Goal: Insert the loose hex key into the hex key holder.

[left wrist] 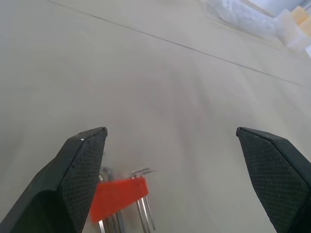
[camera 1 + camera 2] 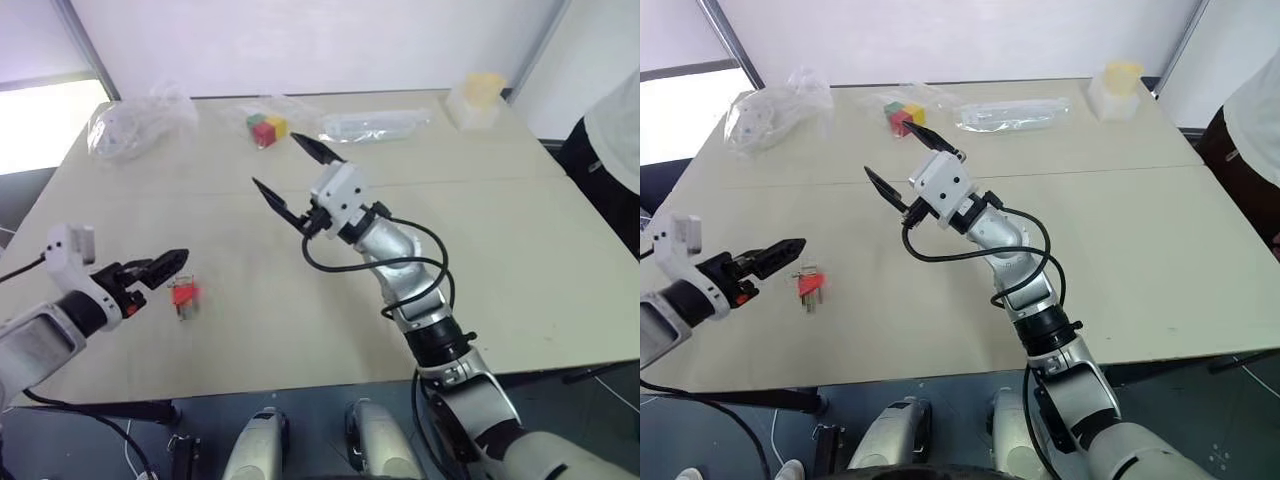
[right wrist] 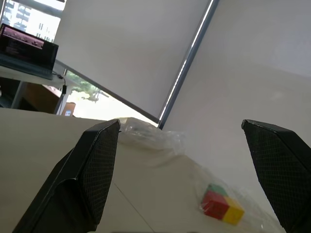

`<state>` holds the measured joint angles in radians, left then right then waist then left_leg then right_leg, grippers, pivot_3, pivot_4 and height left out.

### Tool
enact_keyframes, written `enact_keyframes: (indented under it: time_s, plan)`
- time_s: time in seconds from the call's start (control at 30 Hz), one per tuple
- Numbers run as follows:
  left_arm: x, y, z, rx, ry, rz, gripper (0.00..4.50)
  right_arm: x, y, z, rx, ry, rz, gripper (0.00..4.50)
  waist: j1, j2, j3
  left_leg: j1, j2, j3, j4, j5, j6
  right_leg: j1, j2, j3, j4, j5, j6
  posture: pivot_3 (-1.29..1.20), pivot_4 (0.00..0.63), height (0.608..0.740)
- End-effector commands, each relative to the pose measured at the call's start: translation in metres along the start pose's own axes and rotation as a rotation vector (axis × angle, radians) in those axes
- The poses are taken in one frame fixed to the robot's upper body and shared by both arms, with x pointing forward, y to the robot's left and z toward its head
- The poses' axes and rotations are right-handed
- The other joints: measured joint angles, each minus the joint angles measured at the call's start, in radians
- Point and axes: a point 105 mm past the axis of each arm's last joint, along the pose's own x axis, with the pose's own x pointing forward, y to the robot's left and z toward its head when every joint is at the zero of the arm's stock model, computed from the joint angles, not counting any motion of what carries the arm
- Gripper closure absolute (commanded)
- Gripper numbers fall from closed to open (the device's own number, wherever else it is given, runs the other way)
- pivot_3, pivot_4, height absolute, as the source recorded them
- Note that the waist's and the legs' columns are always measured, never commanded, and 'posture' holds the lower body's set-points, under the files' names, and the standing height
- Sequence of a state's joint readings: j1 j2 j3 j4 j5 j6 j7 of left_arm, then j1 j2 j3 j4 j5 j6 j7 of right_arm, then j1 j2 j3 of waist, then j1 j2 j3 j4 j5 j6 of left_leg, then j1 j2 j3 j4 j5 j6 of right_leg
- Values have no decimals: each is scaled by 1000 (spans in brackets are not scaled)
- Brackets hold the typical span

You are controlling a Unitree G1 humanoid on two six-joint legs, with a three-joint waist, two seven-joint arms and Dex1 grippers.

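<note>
The hex key holder is a small orange-red block lying flat on the beige table near its front left. Thin metal keys stick out of it. I cannot tell the loose hex key apart from them. My left gripper hovers just left of the holder and a little above it, open, with nothing between its fingers. My right gripper is raised over the middle of the table, tilted upward, open and empty.
Red, yellow and green cubes in clear plastic lie at the back. A crumpled clear bag is at the back left, a long clear packet and a pale yellow-topped box at the back right. A person stands at the right edge.
</note>
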<state>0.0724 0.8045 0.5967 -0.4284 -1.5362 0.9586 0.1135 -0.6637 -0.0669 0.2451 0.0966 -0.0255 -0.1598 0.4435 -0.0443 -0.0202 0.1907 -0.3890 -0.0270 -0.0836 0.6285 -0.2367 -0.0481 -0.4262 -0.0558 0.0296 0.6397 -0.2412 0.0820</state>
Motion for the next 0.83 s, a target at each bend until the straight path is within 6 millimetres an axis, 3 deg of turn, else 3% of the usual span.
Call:
enact_keyframes:
  time_s: [0.03,0.2,0.33,0.53,0.7,0.83]
  plan:
    - [-2,-5,12,28,-38,-26,30,1,-5,13,-17,-55,-2,327,0,0,0,0,0,0,-1,0,0,0,0,0,0,0,0,0,150,740]
    - [-10,-19,14,96,9,-113,30,-3,-5,13,-10,-43,28,327,1,0,0,-1,0,0,-1,0,0,0,0,-1,-2,0,0,0,150,740]
    - [-31,-31,26,229,87,-223,30,-18,-8,9,112,32,180,327,0,0,1,-2,0,0,-2,0,0,-1,0,-2,-4,0,0,0,150,740]
    - [-47,-40,41,362,123,-310,30,-59,-9,17,147,143,474,327,2,3,2,-3,0,3,-3,0,1,0,0,-4,-7,0,0,0,150,740]
    - [-56,-47,40,431,135,-351,30,-102,-10,21,143,302,704,327,1,2,3,-3,1,3,-7,0,1,-1,0,-4,-9,0,0,0,150,740]
    - [-63,-48,38,436,135,-364,30,-128,-17,22,140,411,786,327,1,2,3,-3,2,4,-8,-1,1,-1,-1,-4,-10,0,0,0,150,740]
